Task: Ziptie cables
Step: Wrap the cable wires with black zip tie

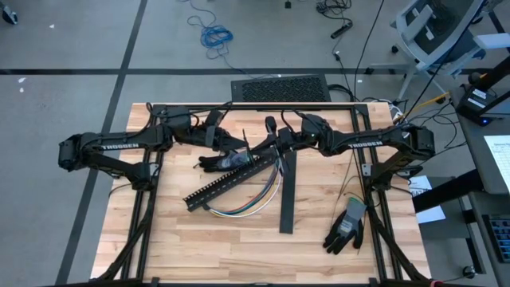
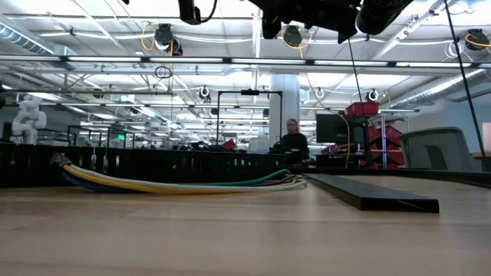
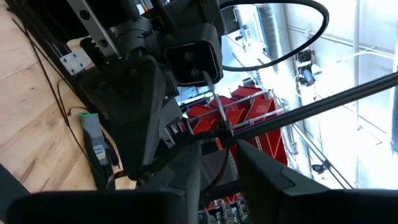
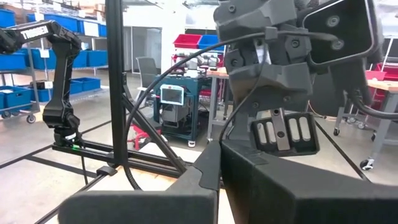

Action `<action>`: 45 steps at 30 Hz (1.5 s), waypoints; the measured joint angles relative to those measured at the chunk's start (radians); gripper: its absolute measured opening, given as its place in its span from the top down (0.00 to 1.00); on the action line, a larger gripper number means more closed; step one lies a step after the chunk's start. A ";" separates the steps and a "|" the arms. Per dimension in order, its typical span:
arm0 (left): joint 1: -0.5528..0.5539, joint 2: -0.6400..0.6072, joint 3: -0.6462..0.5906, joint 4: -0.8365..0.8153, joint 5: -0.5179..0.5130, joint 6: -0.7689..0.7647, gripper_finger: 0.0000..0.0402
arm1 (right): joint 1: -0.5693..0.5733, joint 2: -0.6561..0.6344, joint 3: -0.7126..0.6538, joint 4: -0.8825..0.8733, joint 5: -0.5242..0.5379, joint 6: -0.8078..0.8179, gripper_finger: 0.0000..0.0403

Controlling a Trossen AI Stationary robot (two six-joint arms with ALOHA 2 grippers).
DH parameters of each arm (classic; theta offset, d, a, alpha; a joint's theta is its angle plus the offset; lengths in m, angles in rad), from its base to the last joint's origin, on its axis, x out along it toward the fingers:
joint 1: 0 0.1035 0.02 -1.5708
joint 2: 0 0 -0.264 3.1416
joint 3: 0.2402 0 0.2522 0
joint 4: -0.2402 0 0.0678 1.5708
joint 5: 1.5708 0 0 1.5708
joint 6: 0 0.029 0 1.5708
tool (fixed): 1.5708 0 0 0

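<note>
The floor [image 1: 64, 48] is grey, with a blue cable [image 1: 215, 35] on it. A chair [image 1: 437, 32] stands near the table's corner. Red bins [image 2: 379, 142] and a person [image 2: 293, 141] are far back under bright ceiling lights [image 2: 230, 69].

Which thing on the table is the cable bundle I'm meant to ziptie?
Start at the wooden table and find the black slotted duct lying at a slant near its middle. The cables curve along the duct's near side. They are thin white, yellow and green wires, unlike the flat black strip beside them.
</note>
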 joint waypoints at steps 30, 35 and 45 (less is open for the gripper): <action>0.019 -0.011 0.000 0.000 0.047 0.054 0.67 | -0.012 0.000 0.000 0.011 0.006 0.004 1.00; 0.037 -0.042 0.000 0.023 0.054 0.057 0.67 | -0.026 0.000 0.000 0.037 0.006 0.004 1.00; 0.095 -0.136 0.001 -0.093 0.020 0.219 0.67 | -0.057 0.000 0.000 0.067 0.031 0.026 1.00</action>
